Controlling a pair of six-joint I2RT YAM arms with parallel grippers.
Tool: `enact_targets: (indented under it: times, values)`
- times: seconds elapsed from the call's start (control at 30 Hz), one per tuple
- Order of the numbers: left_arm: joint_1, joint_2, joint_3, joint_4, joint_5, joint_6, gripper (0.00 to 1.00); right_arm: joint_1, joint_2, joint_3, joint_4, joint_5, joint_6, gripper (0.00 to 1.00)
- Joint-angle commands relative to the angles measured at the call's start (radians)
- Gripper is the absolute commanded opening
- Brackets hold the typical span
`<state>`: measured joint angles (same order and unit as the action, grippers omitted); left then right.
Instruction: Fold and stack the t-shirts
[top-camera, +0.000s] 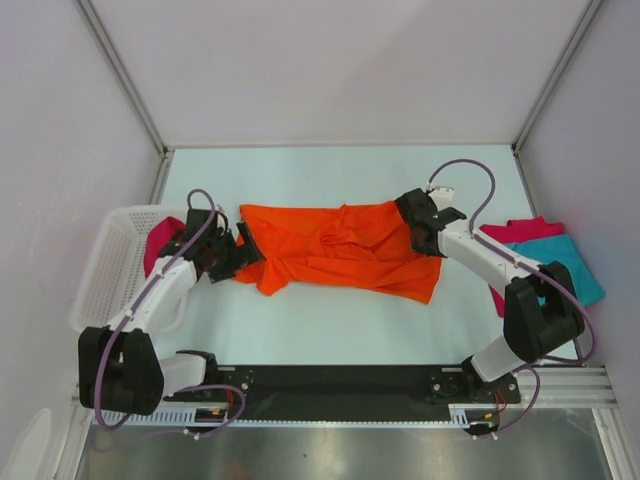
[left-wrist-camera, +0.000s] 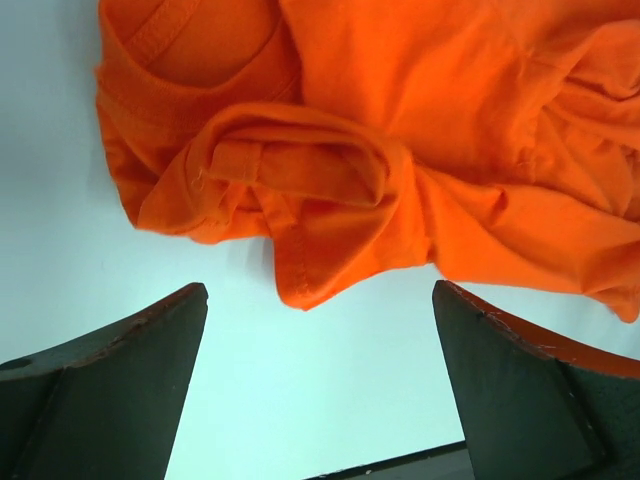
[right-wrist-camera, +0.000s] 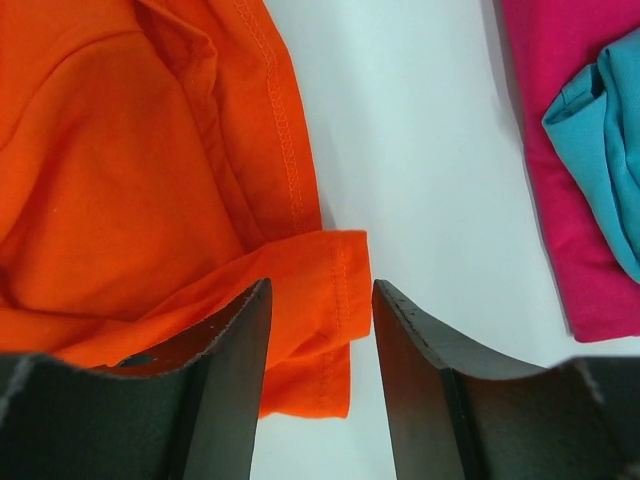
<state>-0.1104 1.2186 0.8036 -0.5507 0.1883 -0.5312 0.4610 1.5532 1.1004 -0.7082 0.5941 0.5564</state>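
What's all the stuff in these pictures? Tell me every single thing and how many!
orange t-shirt: one, bright orange, lying crumpled in the middle of the table
teal t-shirt: one, teal, at the right, on top of the pink-red t-shirt
pink-red t-shirt: one, pink-red, at the right, under the teal one
crimson cloth: one piece showing, crimson, inside the basket
basket: one, white mesh, at the table's left edge
table: one, pale, under everything
left claw: one, dark, open, beside the orange t-shirt's collar end
right claw: one, dark, open, over the orange t-shirt's hem
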Motion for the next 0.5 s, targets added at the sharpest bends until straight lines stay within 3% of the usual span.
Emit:
enact_targets:
  times: [0.0, 0.47]
  values:
    - [0.002, -0.054, -0.087, 0.021, 0.023, -0.018, 1.0, 0.007, -0.093, -0.033, -0.042, -0.033, 0.011, 0.51]
    - [-0.037, -0.015, -0.155, 0.109, 0.039, -0.052, 1.0, 0.074, -0.147, -0.175, -0.066, -0.08, 0.111, 0.51]
